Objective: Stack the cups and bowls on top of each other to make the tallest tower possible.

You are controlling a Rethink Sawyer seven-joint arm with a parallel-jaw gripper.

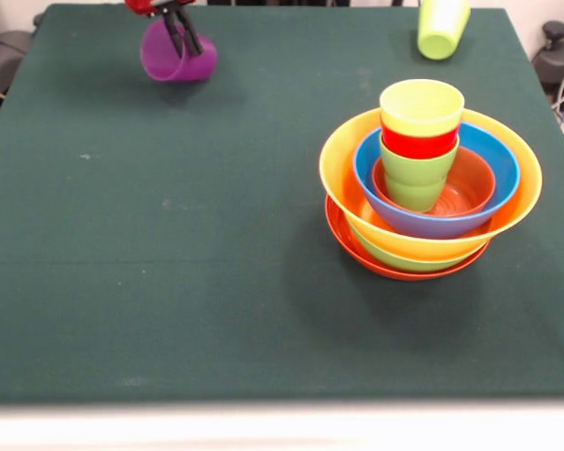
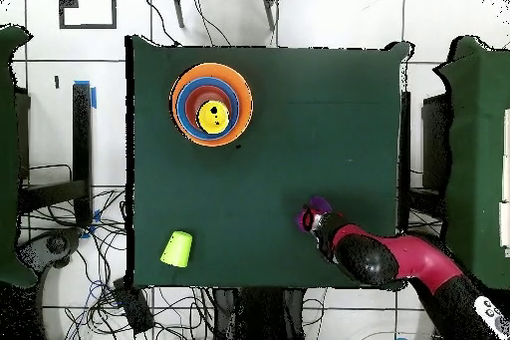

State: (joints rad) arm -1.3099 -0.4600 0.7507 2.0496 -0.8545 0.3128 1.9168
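- The pincer (image 1: pixel 181 36) sits at the far side of the table (image 1: pixel 169 282) in the front view, with its dark fingers closed across the wall of the purple cup (image 1: pixel 177 54), which is tipped with its mouth facing sideways
- Whether the purple cup rests on the table or hangs just above it cannot be told
- The tower (image 1: pixel 430 188) stands well apart from the pincer: a red-orange bowl (image 1: pixel 357 252) at the base, then a green bowl (image 1: pixel 395 259), a large yellow bowl (image 1: pixel 343 174), a blue bowl (image 1: pixel 493 155) and a small orange bowl (image 1: pixel 470 183)
- Three cups are nested in the small orange bowl: a light green cup (image 1: pixel 415 178), a red cup (image 1: pixel 419 144) and a yellow cup (image 1: pixel 421 108) on top
- A second light green cup (image 1: pixel 442 26) lies on its side near the far table edge, untouched
- Step in hand, by judgement: picking up the purple cup for the tower
- Next move calls for lifting the purple cup, turning it mouth up, carrying it across above the yellow cup and lowering it centred so it nests
- Risk: an off-centre drop may knock the cups over
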